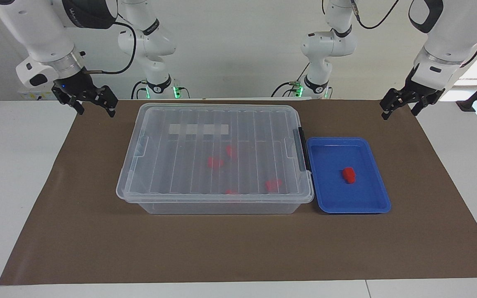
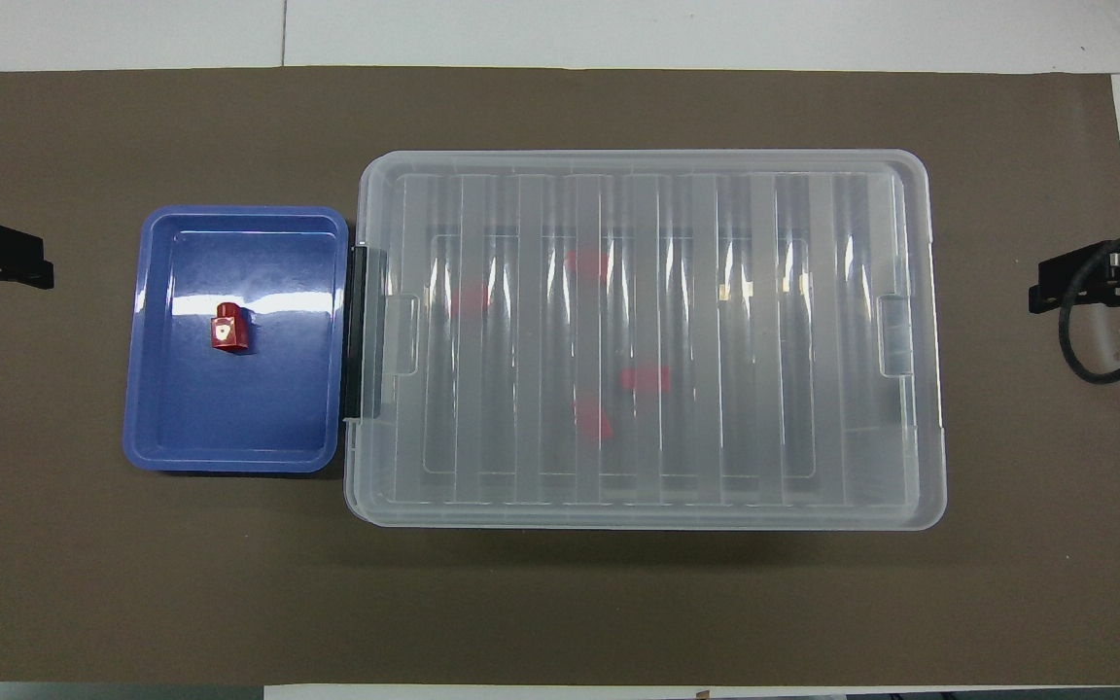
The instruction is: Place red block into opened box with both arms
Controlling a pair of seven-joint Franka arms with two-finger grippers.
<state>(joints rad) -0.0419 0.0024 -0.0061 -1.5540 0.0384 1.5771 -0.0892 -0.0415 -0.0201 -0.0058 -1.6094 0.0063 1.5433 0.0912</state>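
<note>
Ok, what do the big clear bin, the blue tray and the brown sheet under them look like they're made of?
Clear bin: likely translucent plastic, glossy; red blocks show through its ribbed lid. Blue tray: probably moulded plastic, shiny, with light glare on its floor. Brown sheet: matte, flat, perhaps paper or thin mat; can't tell which.

Brown mat (image 1: 238,248) bearing box (image 1: 215,205), blue tray (image 1: 348,207).

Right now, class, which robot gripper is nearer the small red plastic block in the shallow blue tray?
Left gripper hangs past the tray's end; right gripper past the clear box. Block.
</note>
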